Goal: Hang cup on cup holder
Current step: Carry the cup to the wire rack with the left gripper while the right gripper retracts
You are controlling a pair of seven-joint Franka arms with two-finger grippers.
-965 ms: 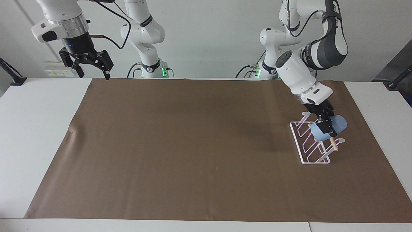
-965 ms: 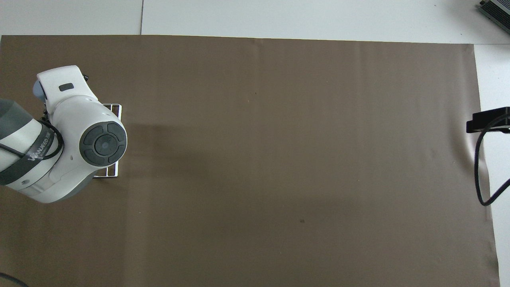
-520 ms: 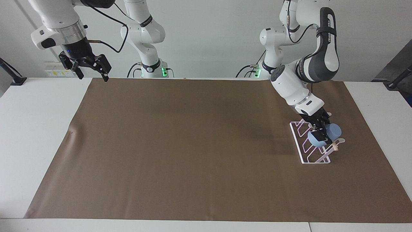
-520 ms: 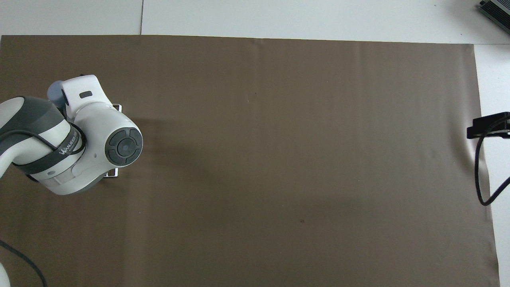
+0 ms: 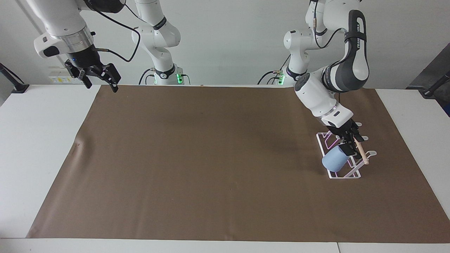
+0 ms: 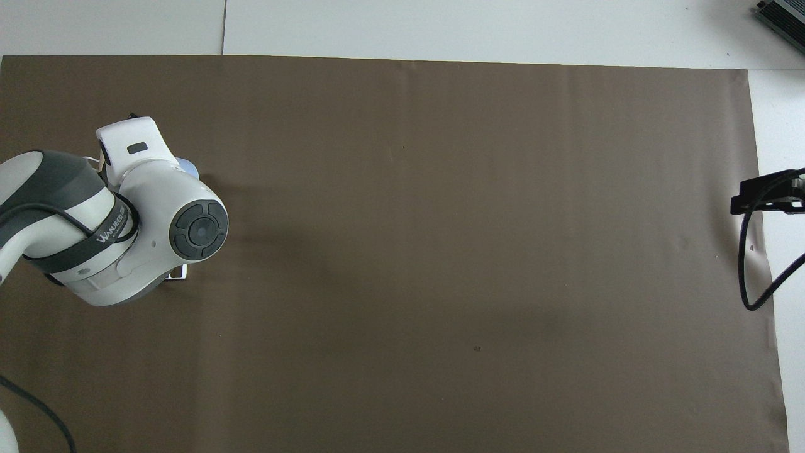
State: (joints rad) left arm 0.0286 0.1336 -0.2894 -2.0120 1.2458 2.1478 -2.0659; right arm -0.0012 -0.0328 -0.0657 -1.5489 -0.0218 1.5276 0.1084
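Observation:
The light-blue cup (image 5: 334,161) rests tilted on the slanted prongs of the white wire cup holder (image 5: 342,177), at the holder's end farther from the robots, toward the left arm's end of the table. My left gripper (image 5: 348,147) stands open just above the cup's upper end, beside the wooden dowel (image 5: 362,154); the cup is no longer between its fingers. In the overhead view the left wrist hides the gripper, and only a sliver of the cup (image 6: 187,167) and a corner of the cup holder (image 6: 179,274) show. My right gripper (image 5: 101,82) waits open and empty, high over the mat's corner near its base.
A brown mat (image 5: 211,158) covers most of the white table (image 5: 38,140). Black camera mounts (image 5: 14,84) stand at the table's corners near the robots. The right gripper (image 6: 764,196) and its cable show at the overhead view's edge.
The left gripper lowered the cup onto the holder and opened. The cup slid down the prongs out of its fingers. The right gripper drifted slightly.

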